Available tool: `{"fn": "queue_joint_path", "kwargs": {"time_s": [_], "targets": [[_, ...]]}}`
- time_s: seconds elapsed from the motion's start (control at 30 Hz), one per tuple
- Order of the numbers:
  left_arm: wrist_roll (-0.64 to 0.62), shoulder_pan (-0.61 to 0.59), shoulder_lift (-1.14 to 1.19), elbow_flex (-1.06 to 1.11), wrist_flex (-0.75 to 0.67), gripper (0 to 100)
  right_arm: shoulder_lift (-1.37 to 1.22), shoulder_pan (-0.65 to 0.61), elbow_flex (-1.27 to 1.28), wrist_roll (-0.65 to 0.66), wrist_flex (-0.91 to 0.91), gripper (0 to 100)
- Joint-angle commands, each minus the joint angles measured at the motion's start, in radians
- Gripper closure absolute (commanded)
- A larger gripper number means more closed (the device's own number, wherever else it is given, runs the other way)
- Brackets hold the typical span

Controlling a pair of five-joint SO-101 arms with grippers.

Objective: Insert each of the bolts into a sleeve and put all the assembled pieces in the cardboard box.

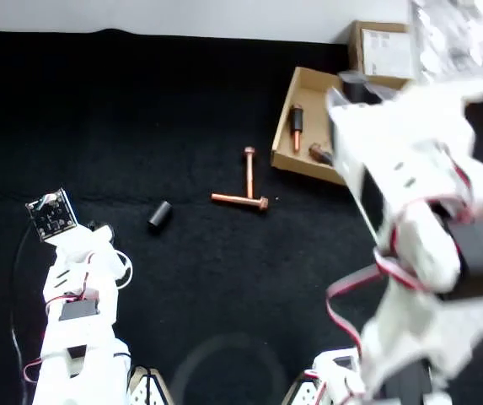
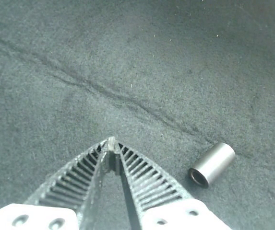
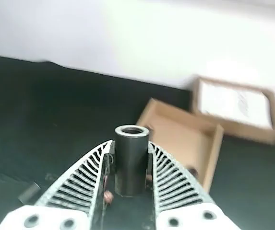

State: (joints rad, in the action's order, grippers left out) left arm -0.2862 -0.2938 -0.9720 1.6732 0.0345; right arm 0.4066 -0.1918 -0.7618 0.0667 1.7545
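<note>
Closest in, the right gripper (image 3: 130, 146) is clamped on a dark held sleeve (image 3: 130, 167), standing upright between the ribbed fingers with its open end up. A small copper-coloured bit shows beside its lower end; what it is, I cannot tell. The cardboard box (image 1: 282, 128) lies just beyond that gripper, and in the high view the right arm hangs over the box's right side.

Inside the box lies one assembled piece (image 1: 296, 126), a bolt in a sleeve, and a second piece (image 1: 319, 153) sits near it, partly hidden by the arm. Just left of the box, on the black mat (image 1: 140, 110), lie two bare bolts: one (image 1: 249, 171) lengthwise, the other (image 1: 239, 200) crosswise below it, their ends close together. Farther left of the box is a loose sleeve (image 1: 158, 215) on its side. Farthest from the box, the left gripper (image 2: 111, 143) is closed on nothing, near that sleeve.
</note>
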Motion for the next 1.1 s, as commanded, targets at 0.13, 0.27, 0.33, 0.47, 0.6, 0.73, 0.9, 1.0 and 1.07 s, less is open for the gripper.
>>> {"fn": "queue_joint_path", "kwargs": {"time_s": [0.13,0.27,0.33,0.47,0.6,0.73,0.9,1.0,1.07], "targets": [[0.008,0.005,-0.008,-0.028,0.081,99,0.481,0.280,0.460,0.012,0.007,99.1],[0.002,0.007,-0.002,-0.226,0.425,99,0.682,0.432,0.630,0.014,0.007,99.1],[0.003,0.018,-0.002,-0.351,0.631,99,0.780,0.507,0.711,0.051,0.007,99.1],[0.008,0.061,-0.002,-0.547,0.898,99,0.969,0.647,0.868,0.121,0.005,99.1],[0.015,0.137,-0.002,-0.714,1.043,99,1.135,0.774,1.012,0.123,0.005,99.1],[0.055,0.266,-0.001,-0.877,1.171,99,1.277,0.943,1.153,0.123,-0.033,99.1],[0.057,0.433,0.001,-0.995,1.243,99,1.431,1.170,1.356,0.124,-0.162,99.1],[0.057,0.533,0.019,-1.012,1.255,99,1.422,1.305,1.468,0.124,-0.232,99.1],[0.058,0.598,0.076,-1.026,1.287,99,1.419,1.399,1.552,0.124,-0.308,99.1]]}}
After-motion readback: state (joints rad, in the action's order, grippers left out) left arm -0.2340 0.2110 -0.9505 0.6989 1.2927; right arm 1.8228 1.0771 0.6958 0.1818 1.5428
